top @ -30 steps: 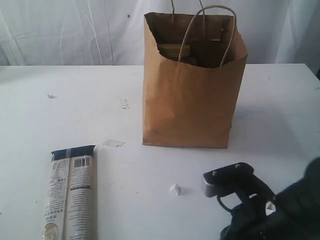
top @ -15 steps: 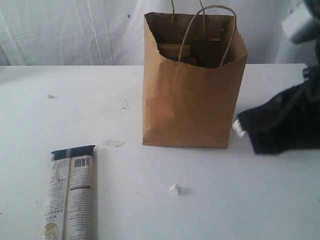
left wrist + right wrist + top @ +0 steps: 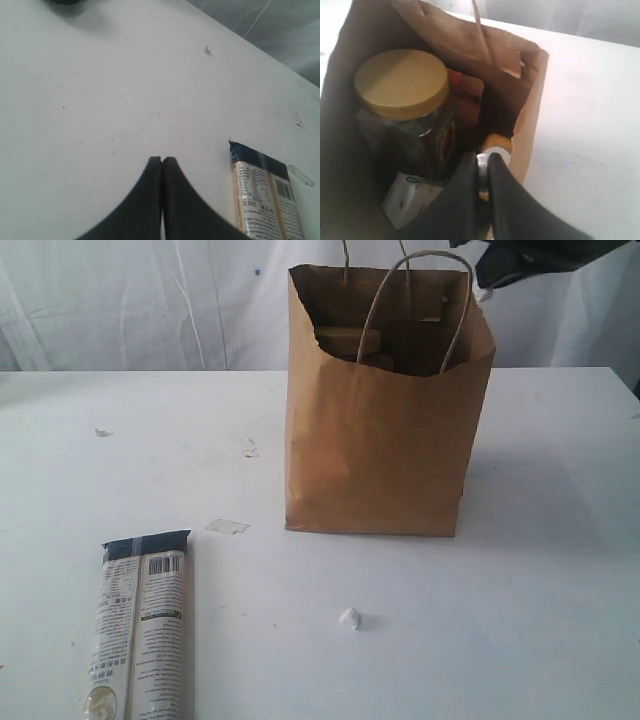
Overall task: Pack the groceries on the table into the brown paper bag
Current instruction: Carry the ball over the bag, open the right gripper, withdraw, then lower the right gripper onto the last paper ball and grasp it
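Observation:
The brown paper bag (image 3: 380, 450) stands upright and open on the table (image 3: 560, 620). My right gripper (image 3: 487, 290) hovers over its right rim, shut on a small white paper ball (image 3: 482, 172). Down inside the bag (image 3: 340, 100) I see the yellow-lidded jar (image 3: 402, 82), a small white carton (image 3: 410, 200), a reddish-brown pouch (image 3: 467, 100) and the white cap of the yellow bottle (image 3: 501, 150). The long printed packet (image 3: 140, 630) lies flat at the front left. My left gripper (image 3: 162, 159) is shut and empty above bare tabletop, beside that packet (image 3: 267, 200).
Another white paper ball (image 3: 349, 619) lies in front of the bag. A clear scrap (image 3: 227, 527) and small bits (image 3: 103, 432) sit on the left half. A white curtain hangs behind the table. A dark round thing (image 3: 65, 2) shows at the left wrist view's edge.
My right arm has risen from the table's near right, passed the bag's right side and now sits above its rim, carrying the white ball. The left gripper has stayed shut.

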Controlling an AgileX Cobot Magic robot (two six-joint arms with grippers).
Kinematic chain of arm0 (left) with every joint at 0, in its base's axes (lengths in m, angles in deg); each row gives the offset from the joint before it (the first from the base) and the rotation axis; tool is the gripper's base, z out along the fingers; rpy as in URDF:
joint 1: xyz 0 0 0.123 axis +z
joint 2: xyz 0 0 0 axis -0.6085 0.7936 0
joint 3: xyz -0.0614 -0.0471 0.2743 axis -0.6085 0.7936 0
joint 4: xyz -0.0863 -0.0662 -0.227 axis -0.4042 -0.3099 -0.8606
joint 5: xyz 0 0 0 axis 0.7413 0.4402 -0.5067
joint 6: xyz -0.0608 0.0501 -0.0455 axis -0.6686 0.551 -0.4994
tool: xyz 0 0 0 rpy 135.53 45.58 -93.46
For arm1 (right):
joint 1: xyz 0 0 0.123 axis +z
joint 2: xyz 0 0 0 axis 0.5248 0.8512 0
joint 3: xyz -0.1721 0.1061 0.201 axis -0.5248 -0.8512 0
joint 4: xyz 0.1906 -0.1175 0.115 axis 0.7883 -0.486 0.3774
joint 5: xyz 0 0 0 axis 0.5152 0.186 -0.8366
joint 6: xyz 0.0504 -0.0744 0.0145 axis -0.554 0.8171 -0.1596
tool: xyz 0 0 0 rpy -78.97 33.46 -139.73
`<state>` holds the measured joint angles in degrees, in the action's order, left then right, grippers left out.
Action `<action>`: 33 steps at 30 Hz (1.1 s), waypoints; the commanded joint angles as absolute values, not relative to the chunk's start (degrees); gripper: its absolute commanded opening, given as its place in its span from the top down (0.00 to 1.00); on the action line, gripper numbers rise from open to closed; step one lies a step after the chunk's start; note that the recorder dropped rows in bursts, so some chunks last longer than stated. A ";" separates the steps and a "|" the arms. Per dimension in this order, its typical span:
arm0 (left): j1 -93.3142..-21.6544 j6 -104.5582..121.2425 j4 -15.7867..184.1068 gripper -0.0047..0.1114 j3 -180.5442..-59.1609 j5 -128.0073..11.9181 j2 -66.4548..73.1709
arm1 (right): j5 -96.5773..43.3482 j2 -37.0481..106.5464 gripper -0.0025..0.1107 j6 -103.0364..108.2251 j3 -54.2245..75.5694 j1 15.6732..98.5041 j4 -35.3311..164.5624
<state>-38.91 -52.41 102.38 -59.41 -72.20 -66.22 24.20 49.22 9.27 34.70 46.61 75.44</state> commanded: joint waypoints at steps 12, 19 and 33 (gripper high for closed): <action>-38.81 -52.28 102.57 0.96 -59.16 -72.17 -66.45 | 24.29 49.41 0.65 22.73 34.93 46.42 86.24; -38.81 -52.28 102.57 0.96 -59.16 -72.17 -66.45 | 28.44 46.60 0.69 18.49 34.93 46.50 87.66; -38.81 -52.28 102.57 0.96 -59.16 -72.17 -66.45 | 20.69 22.96 0.98 18.62 14.03 47.45 87.66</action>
<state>-38.91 -52.41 102.38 -59.41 -72.20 -66.22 24.45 27.71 18.01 19.29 46.61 87.61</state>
